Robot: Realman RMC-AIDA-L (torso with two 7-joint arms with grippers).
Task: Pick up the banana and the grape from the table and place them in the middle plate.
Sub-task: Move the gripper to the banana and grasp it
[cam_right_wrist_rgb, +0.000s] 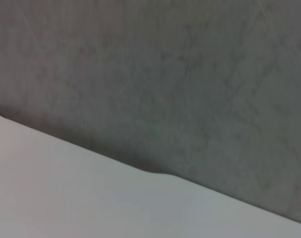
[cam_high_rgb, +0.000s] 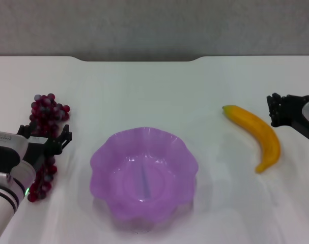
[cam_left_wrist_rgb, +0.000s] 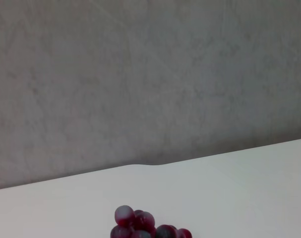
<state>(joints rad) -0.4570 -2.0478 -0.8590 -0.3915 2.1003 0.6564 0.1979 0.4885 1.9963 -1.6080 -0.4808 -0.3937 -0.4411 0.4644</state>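
Note:
The grape (cam_high_rgb: 48, 109), a long dark red-purple bunch, lies on the white table (cam_high_rgb: 154, 91) at the left; its far end also shows in the left wrist view (cam_left_wrist_rgb: 143, 225). My left gripper (cam_high_rgb: 45, 136) is open and low over the middle of the bunch, one finger on each side. The yellow banana (cam_high_rgb: 256, 129) lies at the right. My right gripper (cam_high_rgb: 285, 108) is nearly closed just to the right of the banana's far half, apart from it. The purple middle plate (cam_high_rgb: 101, 157) with a scalloped rim stands empty at centre front.
The table's far edge has a notch (cam_high_rgb: 139, 59) against the grey wall (cam_high_rgb: 154, 25). The right wrist view shows only the table (cam_right_wrist_rgb: 66, 198) and the wall. Bare tabletop lies between the plate and each fruit.

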